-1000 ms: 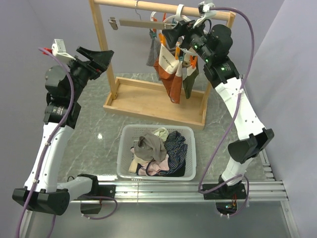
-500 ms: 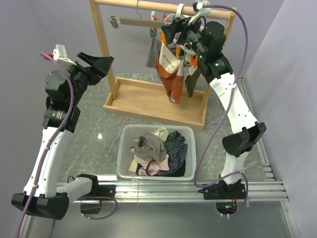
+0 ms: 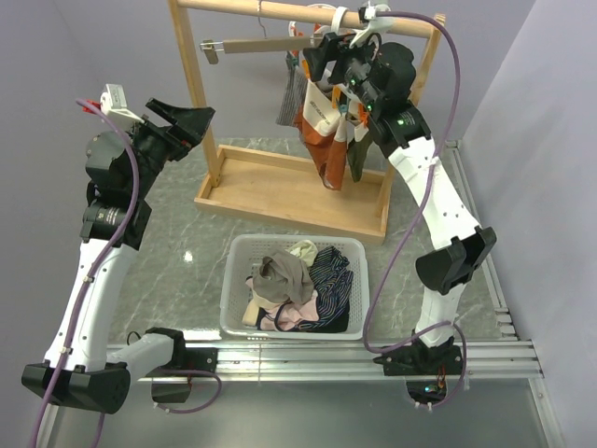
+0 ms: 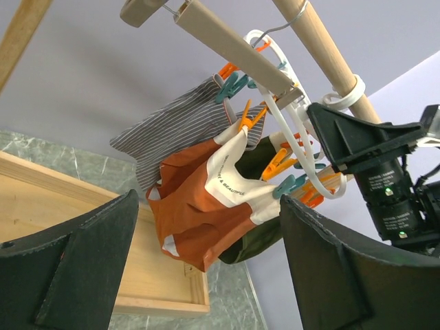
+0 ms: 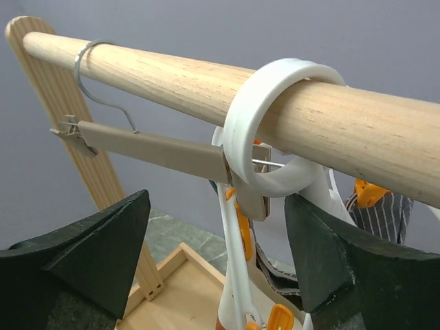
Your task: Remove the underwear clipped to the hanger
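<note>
The white hanger hangs by its hook on the wooden rail. Clipped to its orange and teal pegs are rust-orange underwear with a cream printed band, a grey pin-striped piece and a dark olive piece. My right gripper is open right at the hanger's top, its jaws either side of the hook and holding nothing. My left gripper is open and empty, well left of the clothes and facing them.
A white basket of loose garments, including taupe-grey and navy striped pieces, stands in front of the rack. The rack's wooden base tray and posts frame the hanger. A wooden clip hanger hangs on the same rail beside it.
My right arm has shifted a little, keeping its open gripper at the hanger's hook at the rail. The hanging clothes shifted slightly. The left arm has hardly moved.
</note>
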Controlling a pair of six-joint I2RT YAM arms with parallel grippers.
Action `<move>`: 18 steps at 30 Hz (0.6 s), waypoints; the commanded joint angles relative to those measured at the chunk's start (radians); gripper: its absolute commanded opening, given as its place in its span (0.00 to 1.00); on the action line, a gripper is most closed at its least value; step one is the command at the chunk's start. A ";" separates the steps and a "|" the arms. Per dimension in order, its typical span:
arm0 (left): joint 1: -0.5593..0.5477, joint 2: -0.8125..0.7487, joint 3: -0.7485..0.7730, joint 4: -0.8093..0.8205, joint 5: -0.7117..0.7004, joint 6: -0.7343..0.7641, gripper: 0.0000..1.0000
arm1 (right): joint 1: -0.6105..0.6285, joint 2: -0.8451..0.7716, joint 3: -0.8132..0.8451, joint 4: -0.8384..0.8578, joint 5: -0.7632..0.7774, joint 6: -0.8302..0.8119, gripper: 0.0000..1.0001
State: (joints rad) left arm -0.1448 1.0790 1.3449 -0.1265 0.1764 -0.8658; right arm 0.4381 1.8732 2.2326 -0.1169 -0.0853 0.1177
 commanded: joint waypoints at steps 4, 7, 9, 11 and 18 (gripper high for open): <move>0.004 -0.013 0.008 -0.002 0.015 0.016 0.89 | -0.006 0.058 0.025 0.068 0.003 0.031 0.80; 0.005 -0.019 0.007 -0.007 0.011 0.017 0.89 | -0.004 0.055 0.019 0.075 -0.031 0.046 0.75; 0.005 -0.024 -0.003 0.001 0.011 0.014 0.89 | -0.002 0.049 -0.001 0.095 -0.085 0.054 0.72; 0.005 -0.024 -0.007 0.004 0.014 0.011 0.89 | -0.004 0.026 -0.027 0.147 -0.141 0.079 0.70; 0.005 -0.025 -0.023 0.022 0.025 -0.004 0.88 | -0.010 0.050 -0.010 0.256 -0.289 0.213 0.72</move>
State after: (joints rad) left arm -0.1444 1.0748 1.3258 -0.1410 0.1856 -0.8677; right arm 0.4358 1.9205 2.1906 0.0490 -0.2600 0.2352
